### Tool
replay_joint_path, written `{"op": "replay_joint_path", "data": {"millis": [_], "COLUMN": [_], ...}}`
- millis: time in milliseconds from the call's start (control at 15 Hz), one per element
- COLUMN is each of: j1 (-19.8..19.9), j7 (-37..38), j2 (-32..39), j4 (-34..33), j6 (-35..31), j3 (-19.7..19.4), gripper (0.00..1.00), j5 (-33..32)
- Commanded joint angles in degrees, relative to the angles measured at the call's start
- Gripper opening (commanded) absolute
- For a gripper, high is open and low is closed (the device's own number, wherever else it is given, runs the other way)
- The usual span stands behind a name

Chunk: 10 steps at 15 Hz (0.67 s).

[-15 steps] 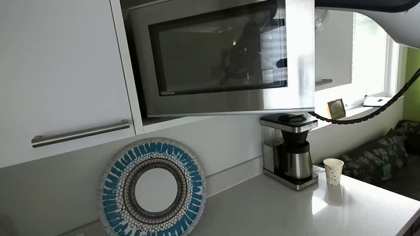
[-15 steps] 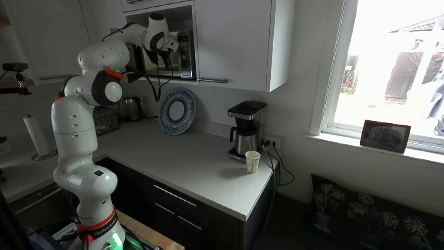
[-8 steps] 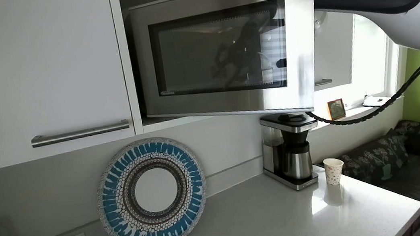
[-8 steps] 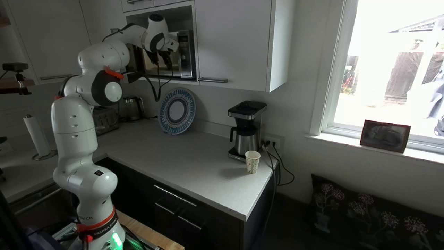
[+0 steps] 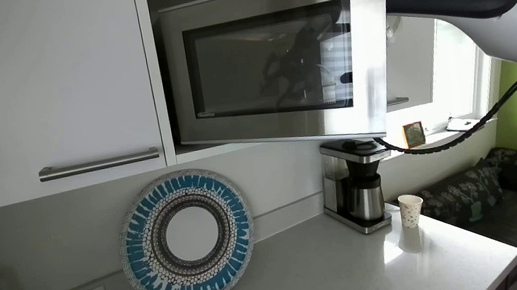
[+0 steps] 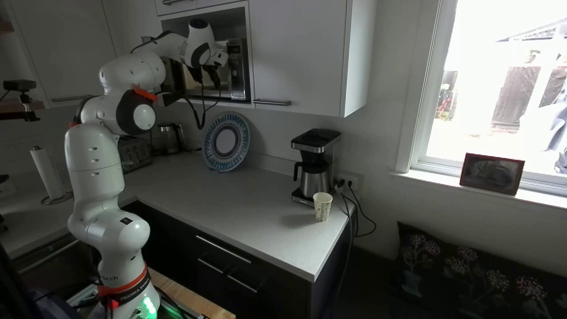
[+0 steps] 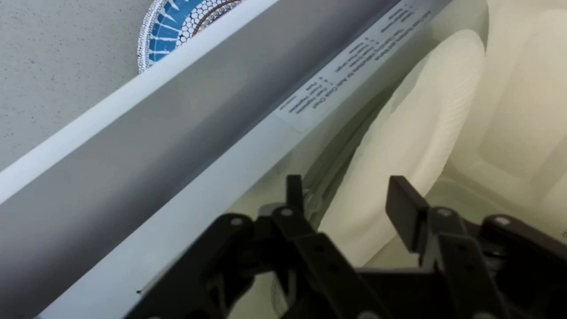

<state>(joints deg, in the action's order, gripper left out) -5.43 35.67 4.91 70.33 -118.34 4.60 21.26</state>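
My gripper (image 7: 347, 190) stands open inside the microwave, its two dark fingertips well apart in the wrist view. A white dish (image 7: 421, 119) with a ribbed rim lies beyond and between the fingers, seen at a slant; nothing is gripped, and whether a finger touches the dish I cannot tell. Pale microwave walls (image 7: 527, 102) surround it, and a printed label (image 7: 354, 66) runs along the front frame. In an exterior view the microwave door (image 5: 266, 126) is swung out, hiding the hand except for a dark shape dimly seen at its window. The arm (image 6: 133, 71) reaches in from the front.
Below the microwave, a blue patterned round plate (image 5: 139, 260) leans on a stand. A coffee maker (image 6: 314, 177) and a speckled paper cup (image 6: 322, 207) stand towards the counter's end. Upper cabinets (image 6: 297, 57) flank the microwave niche. A cable (image 5: 458, 142) hangs from the arm.
The arm has sunk very slightly. The dark shape at the microwave door's window has spread to the left, as the jaws have opened. The dish's earlier position is not shown.
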Motion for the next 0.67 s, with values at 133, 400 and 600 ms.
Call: {"op": "replay_joint_path", "data": {"millis": [133, 400, 600], "j1": [0.27, 0.49, 0.68], "j7": [-5.75, -6.11, -6.29], "j2": [3.97, 3.84, 3.16], "j4": [-0.86, -0.38, -0.25], "j6": [-4.03, -3.2, -2.63], "j3": [0.32, 0.28, 0.28], "gripper": [0.08, 0.0, 0.0], "j5": [2.24, 3.26, 4.79]}}
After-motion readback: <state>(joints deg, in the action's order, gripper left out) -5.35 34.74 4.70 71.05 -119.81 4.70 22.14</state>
